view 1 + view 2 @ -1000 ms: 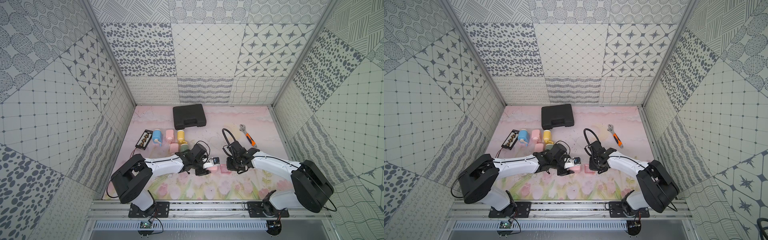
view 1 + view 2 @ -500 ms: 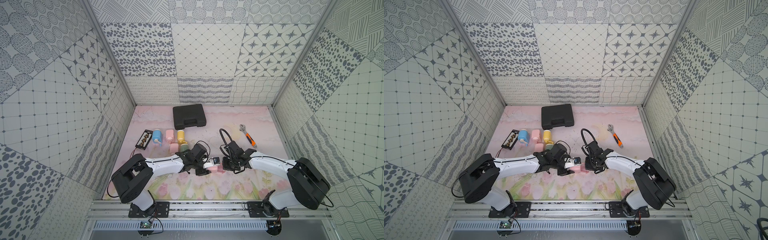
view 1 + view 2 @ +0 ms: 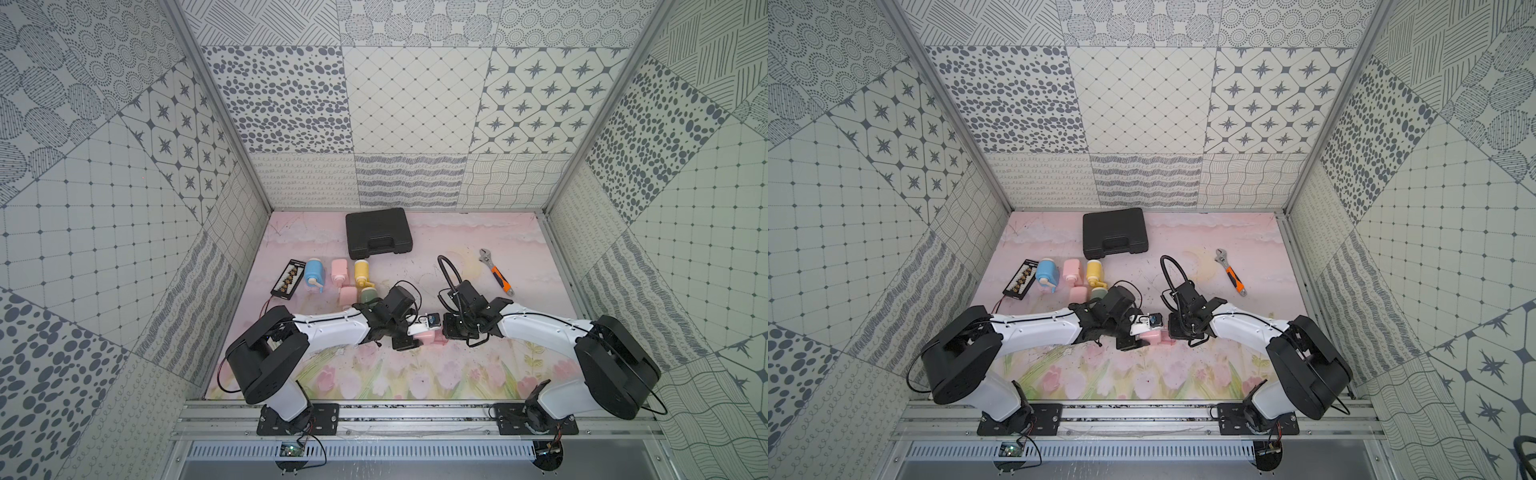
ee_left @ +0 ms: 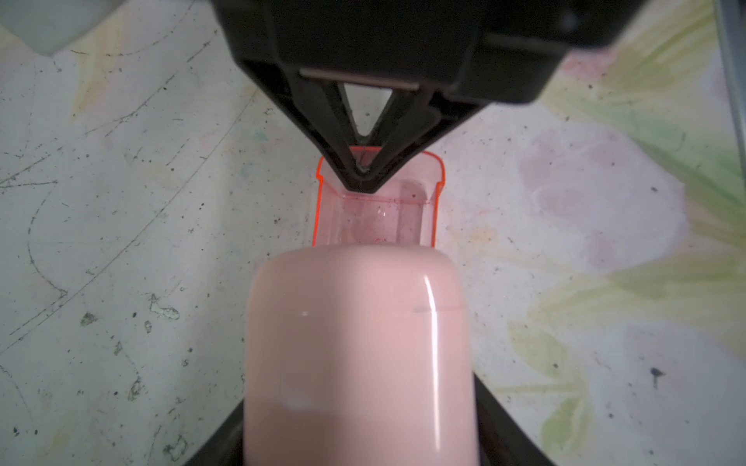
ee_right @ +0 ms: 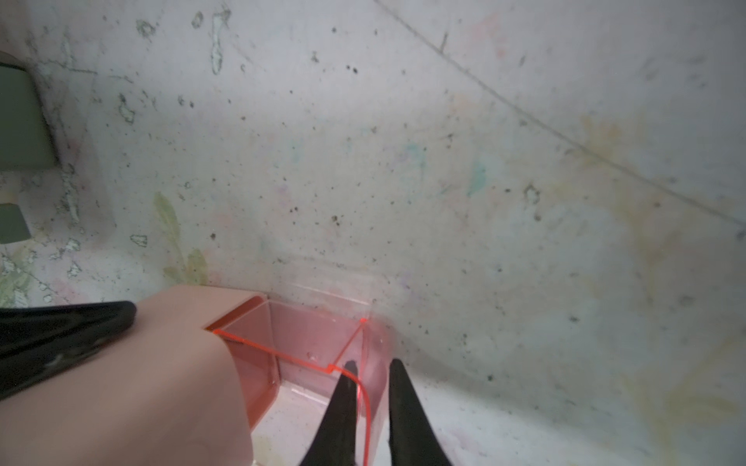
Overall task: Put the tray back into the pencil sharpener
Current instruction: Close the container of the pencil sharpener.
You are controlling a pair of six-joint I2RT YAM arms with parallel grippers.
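- Since a second ago, the right gripper [image 3: 445,334] has slid toward the left gripper [image 3: 417,337]. It has carried the tray [image 3: 439,340] from just beside the pencil sharpener [image 3: 426,336] up to its open end. The left arm has barely shifted.
- In both top views the two arms meet low over the mat [image 3: 1142,374], tips facing. The tray [image 3: 1166,340] sits between the sharpener body [image 3: 1150,336] and the right gripper [image 3: 1172,332]. How deep it has gone is too small to tell here.
- Left wrist view: the left gripper's fingers [image 4: 504,423] clamp the pink sharpener [image 4: 359,355] on both flanks. The translucent red tray [image 4: 375,218] juts from its far end, so it looks only partly seated. The right gripper's tips have closed to a narrow point on the tray's end wall.
- Right wrist view: the right gripper's fingers [image 5: 343,403] straddle that end wall, one inside the tray [image 5: 315,339] and one outside. The jaws are narrow and pinch the wall. The tray's side walls run into the slot of the sharpener [image 5: 141,383].
- To do this step well, I would brace the sharpener firmly with the left gripper. I would push the tray straight along the body's length, flat on the mat and square to the slot. The inner finger will probably meet the housing before the tray is flush, so the last stretch likely needs a release and a push on the end wall.
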